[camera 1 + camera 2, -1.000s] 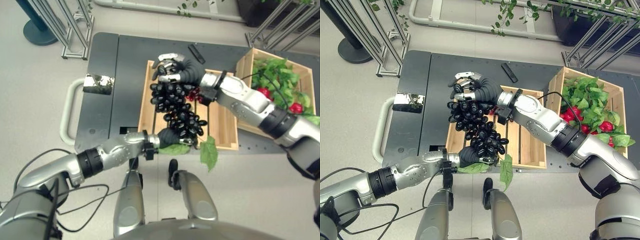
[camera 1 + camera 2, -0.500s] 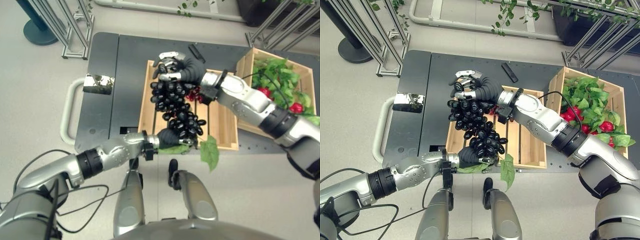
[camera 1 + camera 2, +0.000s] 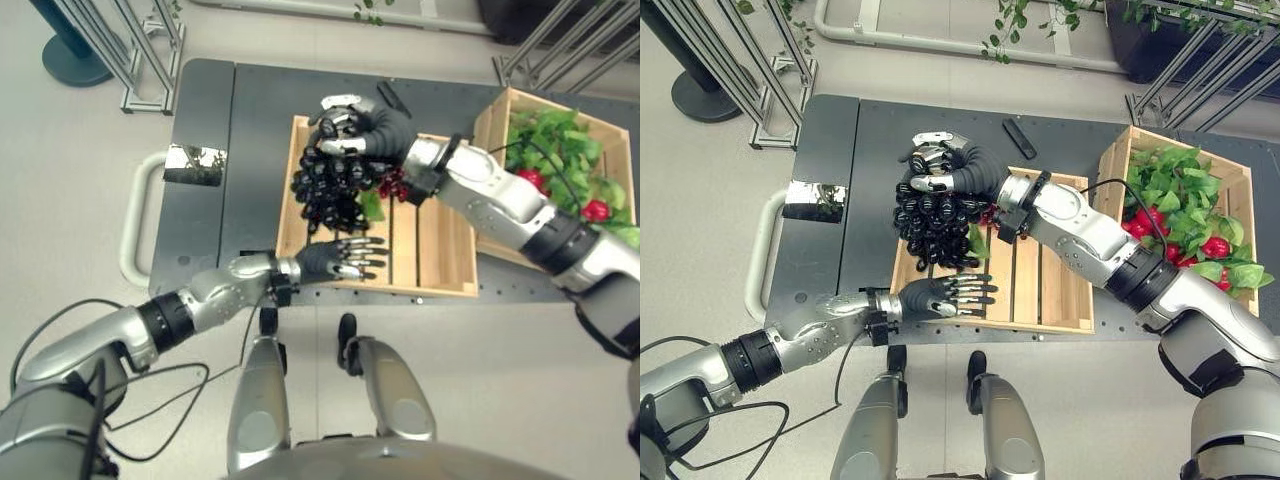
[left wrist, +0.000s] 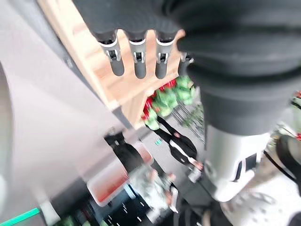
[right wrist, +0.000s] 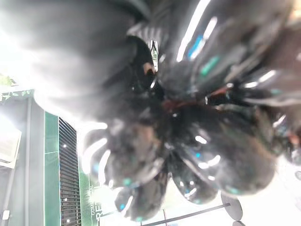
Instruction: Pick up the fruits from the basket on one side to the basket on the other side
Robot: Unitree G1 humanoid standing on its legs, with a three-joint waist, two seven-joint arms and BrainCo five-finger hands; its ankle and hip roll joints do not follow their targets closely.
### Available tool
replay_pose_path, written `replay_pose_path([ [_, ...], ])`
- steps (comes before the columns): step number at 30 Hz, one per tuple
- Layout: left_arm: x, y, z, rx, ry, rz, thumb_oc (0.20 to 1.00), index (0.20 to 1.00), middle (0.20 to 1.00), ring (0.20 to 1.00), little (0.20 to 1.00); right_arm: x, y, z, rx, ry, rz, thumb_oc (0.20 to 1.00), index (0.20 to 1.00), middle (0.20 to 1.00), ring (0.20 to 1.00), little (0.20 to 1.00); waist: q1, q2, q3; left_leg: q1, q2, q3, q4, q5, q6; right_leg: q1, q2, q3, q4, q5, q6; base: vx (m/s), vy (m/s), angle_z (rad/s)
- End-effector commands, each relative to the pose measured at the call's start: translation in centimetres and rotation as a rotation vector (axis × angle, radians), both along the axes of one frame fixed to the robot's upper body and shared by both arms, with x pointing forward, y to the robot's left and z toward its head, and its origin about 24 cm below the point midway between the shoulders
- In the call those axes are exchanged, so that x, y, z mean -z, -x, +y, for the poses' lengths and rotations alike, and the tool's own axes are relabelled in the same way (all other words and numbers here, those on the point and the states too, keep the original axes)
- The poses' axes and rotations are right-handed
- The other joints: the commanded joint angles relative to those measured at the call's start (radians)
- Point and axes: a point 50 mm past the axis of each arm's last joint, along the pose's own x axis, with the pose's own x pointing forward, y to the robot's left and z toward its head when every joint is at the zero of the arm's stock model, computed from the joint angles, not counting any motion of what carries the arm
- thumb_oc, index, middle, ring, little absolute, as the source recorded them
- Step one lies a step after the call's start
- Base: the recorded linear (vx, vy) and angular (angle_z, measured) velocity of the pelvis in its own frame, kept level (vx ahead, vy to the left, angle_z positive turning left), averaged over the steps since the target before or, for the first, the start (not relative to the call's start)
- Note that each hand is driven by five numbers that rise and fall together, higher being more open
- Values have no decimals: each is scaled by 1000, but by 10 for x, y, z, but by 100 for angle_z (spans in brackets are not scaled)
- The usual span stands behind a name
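A dark cart top point(image 3: 870, 180) spans the scene, carrying two wooden crates. The slatted wooden crate point(image 3: 1040, 290) sits at the centre, and at its 3 o'clock, just beside it, stands a second wooden crate point(image 3: 1120, 150) packed with green leaves point(image 3: 1185, 190) and red fruits point(image 3: 1212, 247). The bunch of black grapes point(image 3: 935, 228) hangs over the slatted crate's 9 o'clock edge, gripped at its top by the right hand point(image 3: 940, 168), whose fingers curl round the stem end; in the right wrist view the glossy grapes press close against the hand. A single green leaf point(image 3: 976, 243) and some red fruit point(image 3: 988, 215) show by the bunch inside the crate. The left hand point(image 3: 945, 294) lies at the slatted crate's 7 o'clock corner, just below the grapes, fingers straight and spread, holding nothing. A small black bar point(image 3: 1018, 139) lies on the cart at the slatted crate's 12 o'clock. A shiny metal plate point(image 3: 815, 200) sits at the cart's 9 o'clock side.
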Motion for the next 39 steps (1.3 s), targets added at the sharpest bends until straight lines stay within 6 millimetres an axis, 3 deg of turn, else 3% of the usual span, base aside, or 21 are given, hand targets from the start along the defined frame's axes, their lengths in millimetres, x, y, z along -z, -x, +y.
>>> replay_pose_path([
  [1, -8, 4, -6, 30, 75, -80, 1000, 1000, 1000, 1000, 1000, -46, 18, -3, -81, -155, -141, 200, 200, 200, 200, 200, 5, -6, -41, -5, 26, -32, 50, -43, -13, 15, -71, 24, -58, 85, 111, 0, 0, 0],
  [17, -6, -11, 12, -9, -56, -168, 1000, 1000, 1000, 1000, 1000, -54, 22, -4, -92, -152, -176, 200, 200, 200, 200, 200, 3, -4, -45, -2, 30, -28, 50, -45, -13, 12, -71, 25, -55, 87, 111, 0, 0, 0],
  [27, -34, -8, 32, 77, -168, -286, 1000, 1000, 1000, 1000, 1000, -51, 21, -13, -64, -111, -171, 200, 200, 200, 200, 200, 6, 8, -43, 1, 29, -27, 43, -40, -14, 12, -71, 23, -53, 87, 112, 0, 0, 0],
  [39, -76, -10, 87, 5, -369, -489, 1000, 1000, 1000, 1000, 1000, -46, 20, -28, -31, -55, -162, 200, 200, 200, 200, 200, 18, 27, -43, -4, 30, -26, 45, -35, -18, 8, -73, 20, -47, 86, 112, 0, 0, 0],
])
